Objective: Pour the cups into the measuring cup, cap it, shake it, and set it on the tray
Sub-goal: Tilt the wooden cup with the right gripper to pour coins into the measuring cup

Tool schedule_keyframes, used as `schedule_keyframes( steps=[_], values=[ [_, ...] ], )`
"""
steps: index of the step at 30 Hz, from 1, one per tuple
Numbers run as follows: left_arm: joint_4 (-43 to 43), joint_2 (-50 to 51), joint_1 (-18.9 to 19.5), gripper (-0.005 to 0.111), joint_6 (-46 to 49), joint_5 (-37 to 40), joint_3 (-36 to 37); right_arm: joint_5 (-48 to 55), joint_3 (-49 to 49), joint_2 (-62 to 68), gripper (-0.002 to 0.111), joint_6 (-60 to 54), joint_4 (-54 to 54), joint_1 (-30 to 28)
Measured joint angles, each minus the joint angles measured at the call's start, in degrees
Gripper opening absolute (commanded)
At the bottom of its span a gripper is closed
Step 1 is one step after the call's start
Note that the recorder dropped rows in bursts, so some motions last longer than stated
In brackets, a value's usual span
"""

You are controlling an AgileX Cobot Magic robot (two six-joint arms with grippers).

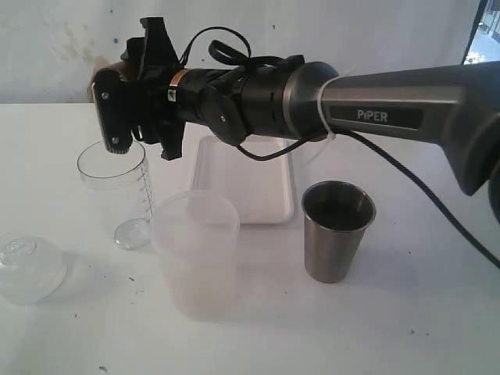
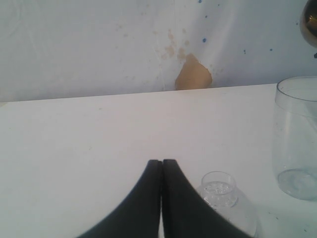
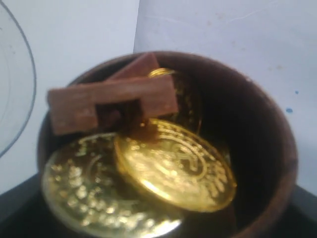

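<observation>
White table | right hand grasping brown cup by measuring cup | left hand clenched, empty

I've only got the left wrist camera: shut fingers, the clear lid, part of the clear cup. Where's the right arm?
Observer: The right gripper holds the brown cup tilted, just above the measuring cup rim.
Operator: Anything in it?
Observer: Yes, gold coins and a wooden block lie inside.
Operator: And the steel cup?
Observer: Standing upright, right of the white tray in the exterior view.
</observation>
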Motion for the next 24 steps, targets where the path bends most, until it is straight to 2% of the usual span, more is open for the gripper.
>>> schedule_keyframes(
  steps=[24],
  values=[
    [0.00,0.00,0.00,0.001,0.00,0.00,0.00,0.11,0.00,0.00,0.000,-8.53,0.00,0.00]
  ],
)
